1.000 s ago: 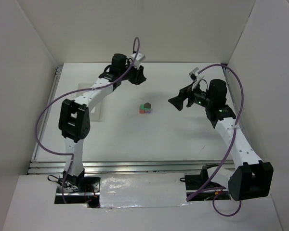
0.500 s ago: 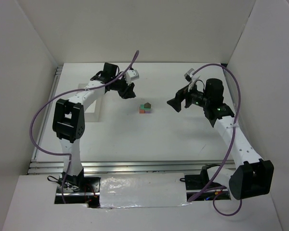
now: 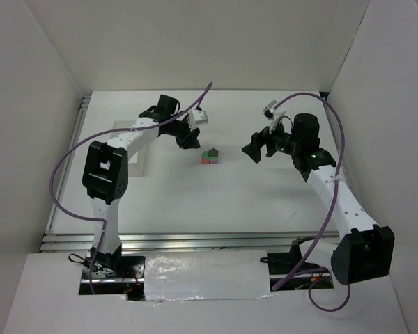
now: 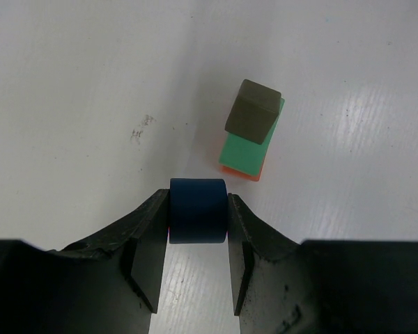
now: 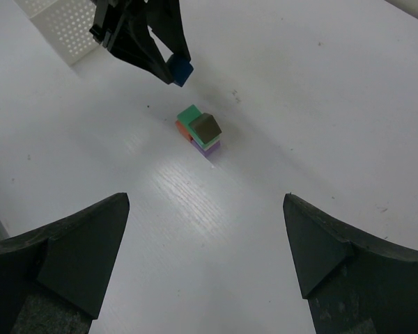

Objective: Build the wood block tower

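Upright, the wood block tower (image 3: 210,156) stands, olive-grey cube (image 4: 254,110) skewed.

Robotics lab cell, white table (image 3: 223,202) walled by panels (image 3: 223,42) at nine, twelve, three o'clock, aluminium rail (image 3: 195,240) at six.

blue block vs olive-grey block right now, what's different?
Colour: the blue block is dark blue, the olive-grey block a dull grey-green. Hold: the blue block is clamped in the left claw; the olive-grey block is free. Place: the olive-grey block tops the stack, on the green block; the blue block is beside it, not touching. Both are small cubes of similar size.
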Action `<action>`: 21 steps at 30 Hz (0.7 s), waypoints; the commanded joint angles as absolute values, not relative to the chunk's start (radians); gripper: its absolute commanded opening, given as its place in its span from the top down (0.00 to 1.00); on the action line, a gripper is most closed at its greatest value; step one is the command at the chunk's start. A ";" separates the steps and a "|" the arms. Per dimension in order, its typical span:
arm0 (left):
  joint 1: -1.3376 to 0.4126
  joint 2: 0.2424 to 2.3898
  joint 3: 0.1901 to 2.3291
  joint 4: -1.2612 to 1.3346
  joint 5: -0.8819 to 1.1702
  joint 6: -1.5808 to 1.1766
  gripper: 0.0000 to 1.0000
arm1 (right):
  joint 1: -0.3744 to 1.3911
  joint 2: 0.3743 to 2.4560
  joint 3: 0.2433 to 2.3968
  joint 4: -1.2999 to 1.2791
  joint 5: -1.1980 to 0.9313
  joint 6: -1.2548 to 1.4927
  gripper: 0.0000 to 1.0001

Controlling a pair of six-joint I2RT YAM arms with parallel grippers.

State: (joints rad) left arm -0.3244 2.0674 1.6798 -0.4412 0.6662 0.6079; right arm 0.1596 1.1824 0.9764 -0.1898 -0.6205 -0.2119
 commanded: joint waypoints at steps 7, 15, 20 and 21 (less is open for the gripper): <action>-0.368 2.103 1.707 -0.396 0.710 0.634 0.80 | 0.172 1.200 1.022 -0.206 -0.598 -0.239 0.00; -0.397 2.140 1.743 -0.436 0.675 0.661 0.79 | 0.172 1.198 1.019 -0.212 -0.589 -0.252 0.00; -0.400 2.141 1.740 -0.433 0.670 0.673 0.79 | 0.172 1.198 1.019 -0.213 -0.589 -0.256 0.00; -0.400 2.140 1.736 -0.431 0.673 0.675 0.79 | 0.172 1.198 1.020 -0.215 -0.586 -0.255 0.00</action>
